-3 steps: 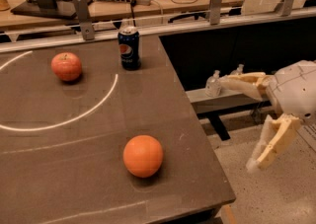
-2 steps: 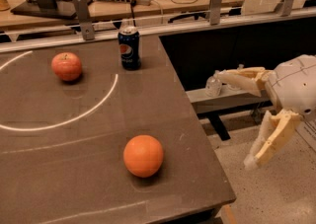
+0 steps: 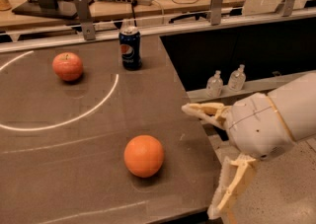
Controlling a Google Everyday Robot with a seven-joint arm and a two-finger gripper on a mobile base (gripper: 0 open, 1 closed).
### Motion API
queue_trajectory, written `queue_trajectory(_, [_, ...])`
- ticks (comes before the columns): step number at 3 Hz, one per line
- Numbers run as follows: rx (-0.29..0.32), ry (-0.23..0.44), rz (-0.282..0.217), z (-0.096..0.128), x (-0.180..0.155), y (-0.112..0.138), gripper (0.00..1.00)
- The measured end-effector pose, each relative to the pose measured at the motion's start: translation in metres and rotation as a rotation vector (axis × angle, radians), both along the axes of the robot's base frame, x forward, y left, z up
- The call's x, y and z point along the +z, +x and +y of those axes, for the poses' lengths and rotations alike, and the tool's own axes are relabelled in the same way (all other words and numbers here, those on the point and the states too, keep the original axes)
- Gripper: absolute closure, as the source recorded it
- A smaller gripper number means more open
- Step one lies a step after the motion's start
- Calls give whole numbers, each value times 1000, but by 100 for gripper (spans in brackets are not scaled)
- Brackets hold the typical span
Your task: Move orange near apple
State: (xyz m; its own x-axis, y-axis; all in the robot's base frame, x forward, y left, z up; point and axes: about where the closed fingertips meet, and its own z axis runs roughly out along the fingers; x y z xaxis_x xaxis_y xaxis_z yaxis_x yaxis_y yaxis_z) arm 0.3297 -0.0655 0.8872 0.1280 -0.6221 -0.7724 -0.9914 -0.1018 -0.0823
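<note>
Dark table [image 3: 59,168] ahead: my gripper [image 3: 199,161] hung off its right edge, fingers [image 3: 205,112] spread wide, holding nothing, arm reaching in from the right. The orange [image 3: 143,156] sat near, the apple [image 3: 67,66] far left.

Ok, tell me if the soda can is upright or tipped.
Upright: the can stands on its base, top up. The tool hangs open just off the table.

Table [image 3: 59,178] bears apple [image 3: 67,66], orange [image 3: 143,156], soda can [image 3: 131,48]; jaws beside its edge.
</note>
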Motion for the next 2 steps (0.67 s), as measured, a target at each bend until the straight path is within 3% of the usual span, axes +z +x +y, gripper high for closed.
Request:
queue_trajectory(1, [-27,11,27,20,-17,-5,0])
queue_trajectory(2, [-47,14,24,35,-23,3,0])
